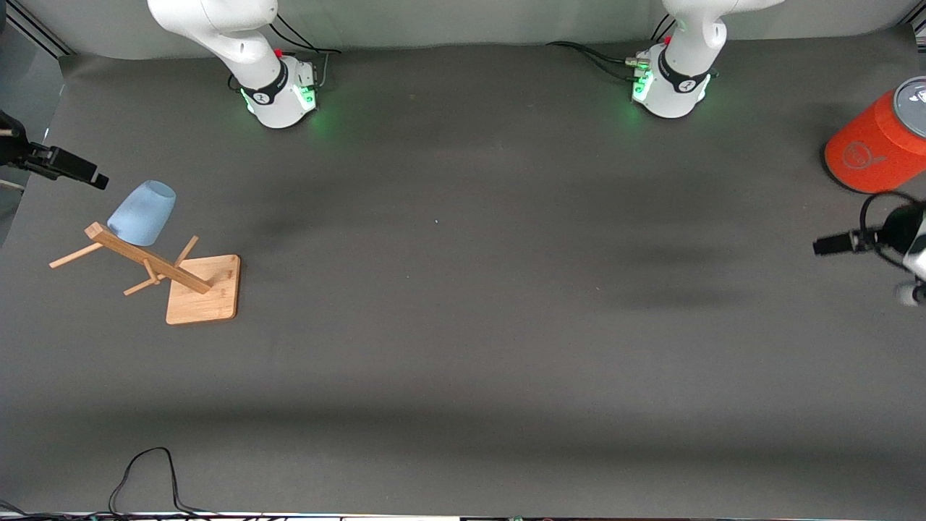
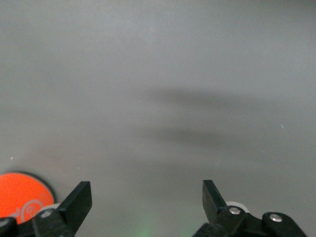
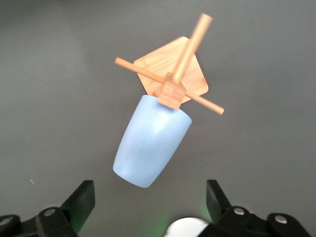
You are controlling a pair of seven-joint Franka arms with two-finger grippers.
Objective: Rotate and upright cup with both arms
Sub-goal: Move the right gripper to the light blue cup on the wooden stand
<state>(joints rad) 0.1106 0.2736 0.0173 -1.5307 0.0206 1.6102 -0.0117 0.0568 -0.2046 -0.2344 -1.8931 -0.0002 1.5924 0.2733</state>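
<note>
Both jaws standing released; I am judging the cup (image 3: 150, 145), hanging inverted on the rack (image 1: 184, 278), light, stiff, slippery: grip mid-wall.

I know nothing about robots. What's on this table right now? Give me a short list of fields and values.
cup: pale blue cup, hung upside down on a peg of the wooden rack
rack: toward the right arm's end of the table
orange cylinder: at the left arm's end
right gripper: open, in the air near the cup, holding nothing
left gripper: open, over bare table by the orange cylinder
task stage: cup not yet grasped
</note>
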